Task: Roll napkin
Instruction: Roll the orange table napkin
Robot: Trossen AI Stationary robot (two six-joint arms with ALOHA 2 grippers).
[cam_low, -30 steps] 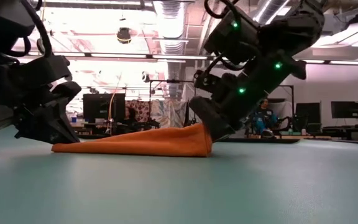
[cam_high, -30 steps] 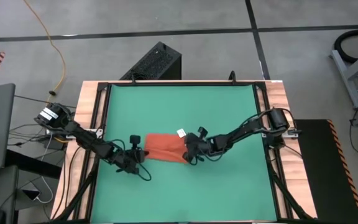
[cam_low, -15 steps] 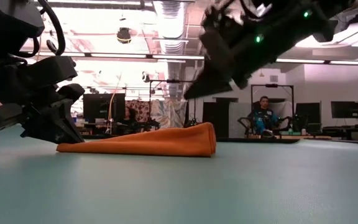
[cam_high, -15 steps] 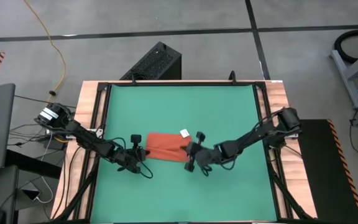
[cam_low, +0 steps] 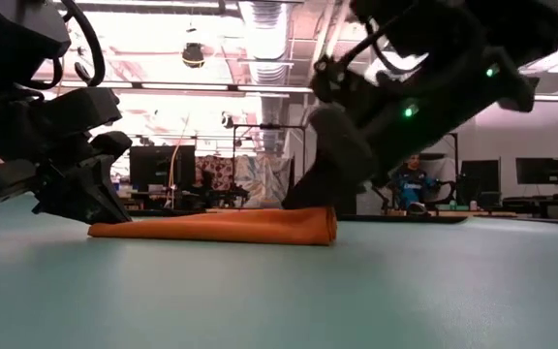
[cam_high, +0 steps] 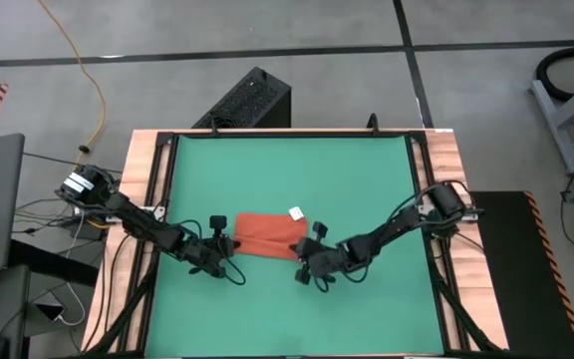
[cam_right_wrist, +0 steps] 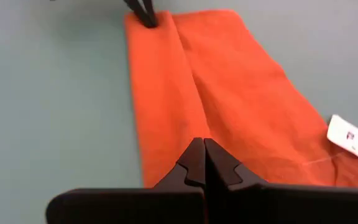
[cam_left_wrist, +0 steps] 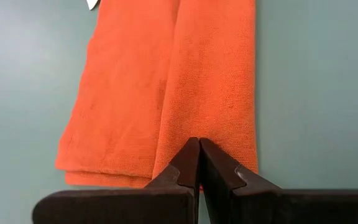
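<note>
No legible text, brand, number or sign was found in any view. The white tag (cam_right_wrist: 353,140) at one edge of the napkin (cam_right_wrist: 229,99) carried faint dark marks, too small and blurred to be read. The same tag (cam_high: 294,212) appeared in the high view as a plain white patch near the napkin's far right corner. Monitors (cam_low: 153,165) in the room beyond the table showed nothing readable.

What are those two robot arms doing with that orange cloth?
They are folding the napkin, which lies folded into a flat strip on the green table. The left gripper pinches one end, its fingers shut. The right gripper sits shut at the other end, near the white tag.
</note>
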